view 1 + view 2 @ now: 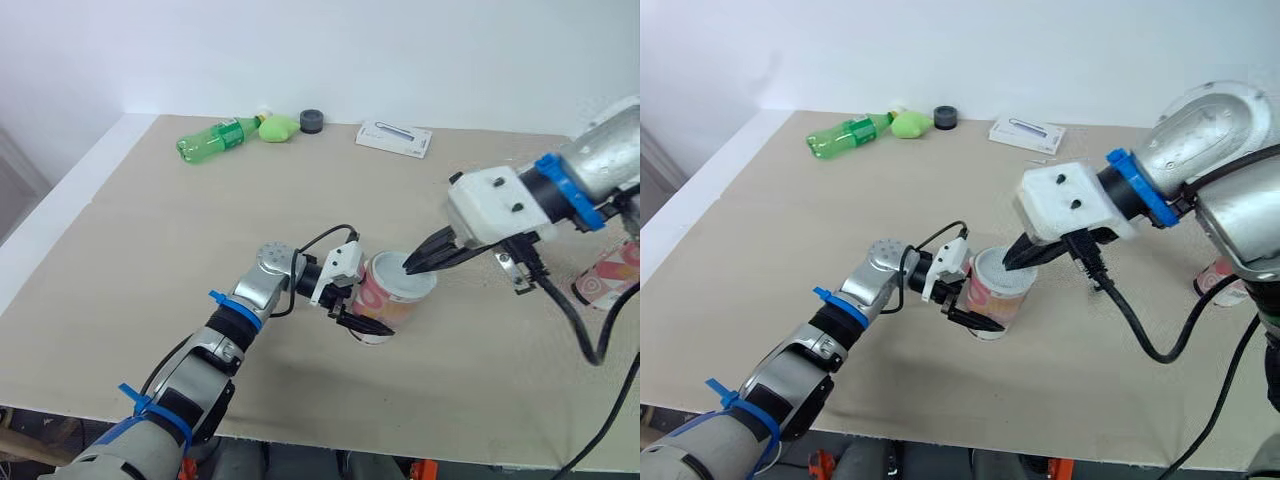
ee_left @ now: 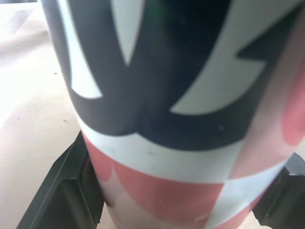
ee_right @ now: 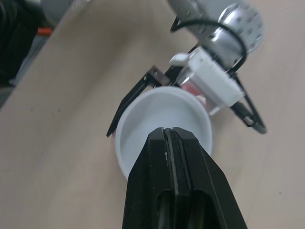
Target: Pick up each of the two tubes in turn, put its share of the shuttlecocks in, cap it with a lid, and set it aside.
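The left end effector (image 1: 366, 322) is clamping the patterned tube (image 1: 386, 302) as the right end effector (image 1: 411, 266), fingers together, is pressing its white lid (image 1: 422, 284), best kept centred and even.

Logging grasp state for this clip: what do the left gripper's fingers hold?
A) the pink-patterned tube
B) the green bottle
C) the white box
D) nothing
A: the left gripper has its fingers either side of the pink-patterned tube, while the green bottle and white box lie far back on the table.
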`<state>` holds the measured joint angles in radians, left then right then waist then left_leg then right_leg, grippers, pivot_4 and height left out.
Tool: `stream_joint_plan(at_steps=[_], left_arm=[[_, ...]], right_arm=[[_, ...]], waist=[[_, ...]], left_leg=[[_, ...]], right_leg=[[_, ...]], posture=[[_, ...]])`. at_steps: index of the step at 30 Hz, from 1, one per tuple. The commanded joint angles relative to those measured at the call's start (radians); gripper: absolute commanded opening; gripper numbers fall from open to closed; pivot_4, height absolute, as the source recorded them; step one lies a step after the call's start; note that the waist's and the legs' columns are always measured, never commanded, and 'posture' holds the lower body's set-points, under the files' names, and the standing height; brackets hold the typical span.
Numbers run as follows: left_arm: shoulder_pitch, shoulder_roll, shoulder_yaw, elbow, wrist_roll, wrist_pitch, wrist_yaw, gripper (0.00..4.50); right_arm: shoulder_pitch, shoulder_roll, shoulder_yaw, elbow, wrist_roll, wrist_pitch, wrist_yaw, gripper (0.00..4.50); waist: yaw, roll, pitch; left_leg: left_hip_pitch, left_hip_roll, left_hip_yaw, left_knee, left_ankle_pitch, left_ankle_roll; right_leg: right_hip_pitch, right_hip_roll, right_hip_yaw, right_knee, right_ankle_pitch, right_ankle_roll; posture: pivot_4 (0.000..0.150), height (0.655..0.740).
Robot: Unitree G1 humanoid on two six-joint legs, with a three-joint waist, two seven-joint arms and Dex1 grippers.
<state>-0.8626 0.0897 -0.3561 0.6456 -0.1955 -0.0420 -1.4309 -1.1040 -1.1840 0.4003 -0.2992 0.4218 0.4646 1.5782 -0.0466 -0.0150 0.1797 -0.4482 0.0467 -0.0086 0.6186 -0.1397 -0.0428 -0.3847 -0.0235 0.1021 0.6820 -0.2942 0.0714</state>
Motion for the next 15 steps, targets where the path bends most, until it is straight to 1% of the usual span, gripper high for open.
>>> stream_joint_plan(at_steps=[1,11,15], left_arm=[[0.006,0.014,-0.01,0.02,0.045,0.008,0.019,3.32],[0.013,0.018,-0.009,0.012,0.044,0.013,0.023,3.32],[0.012,0.018,-0.009,0.01,0.044,0.014,0.023,3.32]], right_arm=[[-0.021,-0.012,0.01,0.012,0.002,-0.028,0.036,0.11],[-0.064,-0.04,0.057,0.025,0.058,-0.04,0.036,0.11],[-0.053,-0.057,0.083,0.01,0.068,-0.06,0.036,0.11]], waist=[[0.0,0.0,0.0],[0.0,0.0,0.0],[0.0,0.0,0.0]], left_leg=[[0.0,0.0,0.0,0.0,0.0,0.0],[0.0,0.0,0.0,0.0,0.0,0.0],[0.0,0.0,0.0,0.0,0.0,0.0]], right_leg=[[0.0,0.0,0.0,0.0,0.0,0.0],[0.0,0.0,0.0,0.0,0.0,0.0],[0.0,0.0,0.0,0.0,0.0,0.0]], posture=[[0.15,0.7203],[0.15,0.7203],[0.15,0.7203]])
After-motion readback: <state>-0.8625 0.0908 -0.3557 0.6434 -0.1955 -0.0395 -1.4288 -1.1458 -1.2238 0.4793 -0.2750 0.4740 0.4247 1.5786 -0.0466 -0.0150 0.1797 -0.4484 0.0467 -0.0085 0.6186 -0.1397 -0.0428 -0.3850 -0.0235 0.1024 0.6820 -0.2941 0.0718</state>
